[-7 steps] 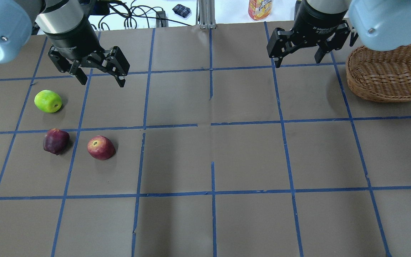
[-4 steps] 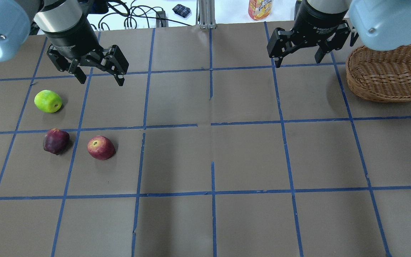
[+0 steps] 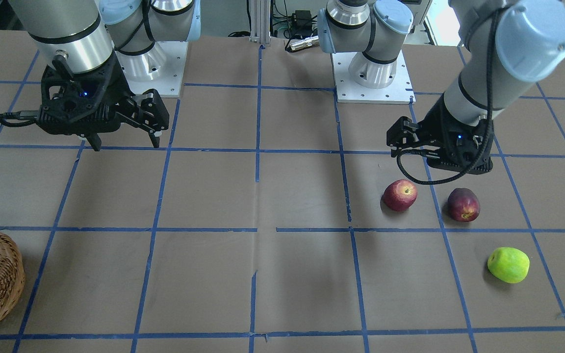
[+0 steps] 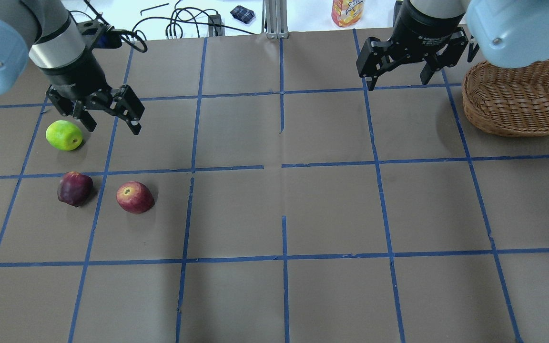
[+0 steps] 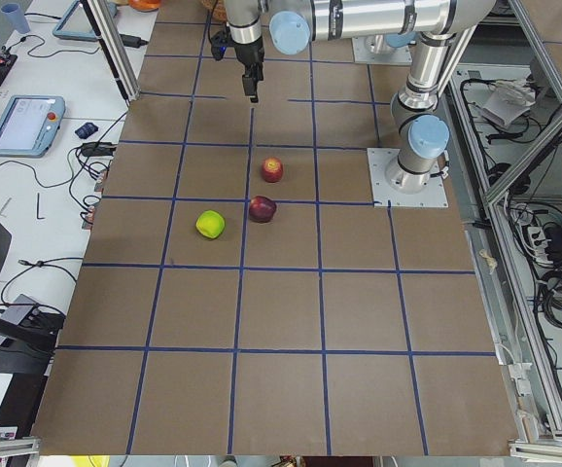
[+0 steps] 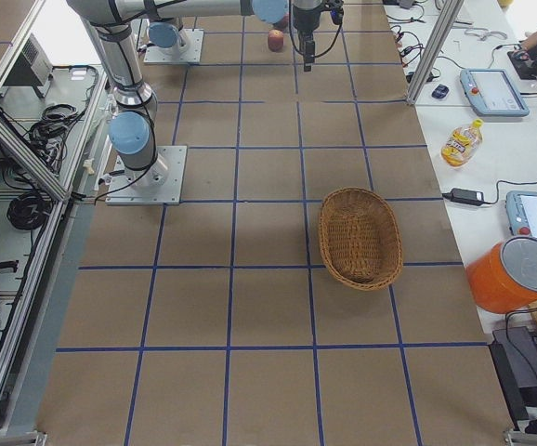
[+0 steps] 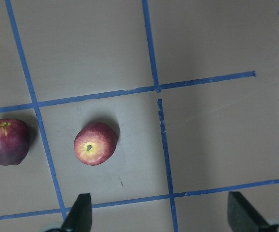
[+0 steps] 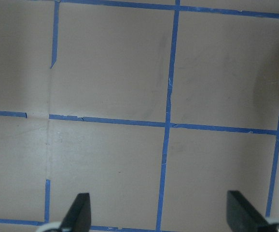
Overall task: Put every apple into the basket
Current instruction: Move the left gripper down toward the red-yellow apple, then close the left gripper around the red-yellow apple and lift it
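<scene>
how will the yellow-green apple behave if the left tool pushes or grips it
The bright yellow-green round apple lies loose on the flat brown paper table, stem dimple sideways, so a push would probably roll it. Its skin looks smooth, so the open left tool might slip unless centred. It looks firm, unlikely to squash.

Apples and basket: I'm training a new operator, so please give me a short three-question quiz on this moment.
1. True or false: the basket already holds an apple.
2. Which gripper hangs nearer the apples? A. left gripper B. right gripper
3. Fill in: both grippers are ____ and hold nothing.
Key: 1 false; 2 A; 3 open.
</scene>
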`<action>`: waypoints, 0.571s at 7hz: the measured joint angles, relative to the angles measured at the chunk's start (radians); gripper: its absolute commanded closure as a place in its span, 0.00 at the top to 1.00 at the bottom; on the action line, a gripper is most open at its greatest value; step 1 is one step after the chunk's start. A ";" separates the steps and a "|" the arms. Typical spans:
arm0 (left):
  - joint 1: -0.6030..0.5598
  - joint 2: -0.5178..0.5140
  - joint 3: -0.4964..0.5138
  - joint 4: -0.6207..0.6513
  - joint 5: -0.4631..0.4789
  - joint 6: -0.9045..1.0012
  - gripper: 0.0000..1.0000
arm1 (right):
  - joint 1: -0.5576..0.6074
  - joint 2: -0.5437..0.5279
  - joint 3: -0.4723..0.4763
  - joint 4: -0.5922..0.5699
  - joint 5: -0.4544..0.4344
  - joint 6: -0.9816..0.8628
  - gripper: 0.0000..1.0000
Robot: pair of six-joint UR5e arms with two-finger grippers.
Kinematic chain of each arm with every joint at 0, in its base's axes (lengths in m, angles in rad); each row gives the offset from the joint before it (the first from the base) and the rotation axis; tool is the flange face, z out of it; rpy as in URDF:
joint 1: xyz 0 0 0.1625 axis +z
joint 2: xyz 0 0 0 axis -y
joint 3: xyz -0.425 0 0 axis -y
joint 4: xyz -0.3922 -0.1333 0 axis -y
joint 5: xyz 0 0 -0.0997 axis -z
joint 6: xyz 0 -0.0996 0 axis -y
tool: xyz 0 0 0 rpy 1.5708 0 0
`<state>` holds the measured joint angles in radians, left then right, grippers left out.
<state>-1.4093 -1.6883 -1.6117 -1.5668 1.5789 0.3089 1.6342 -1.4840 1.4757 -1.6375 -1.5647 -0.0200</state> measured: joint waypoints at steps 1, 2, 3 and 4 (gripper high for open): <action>0.062 -0.007 -0.100 0.089 0.001 0.058 1.00 | -0.001 0.000 0.000 0.000 0.000 0.000 1.00; 0.094 -0.013 -0.192 0.178 0.005 0.085 1.00 | -0.001 0.000 0.000 0.000 -0.001 0.000 1.00; 0.107 -0.022 -0.273 0.265 0.005 0.091 1.00 | -0.001 0.000 0.000 0.001 0.000 0.000 1.00; 0.112 -0.038 -0.336 0.342 0.002 0.089 1.00 | -0.003 0.000 0.000 0.001 0.000 -0.001 1.00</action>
<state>-1.2977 -1.7260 -1.9480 -1.2252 1.5811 0.3977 1.6317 -1.4842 1.4754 -1.6361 -1.5651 -0.0210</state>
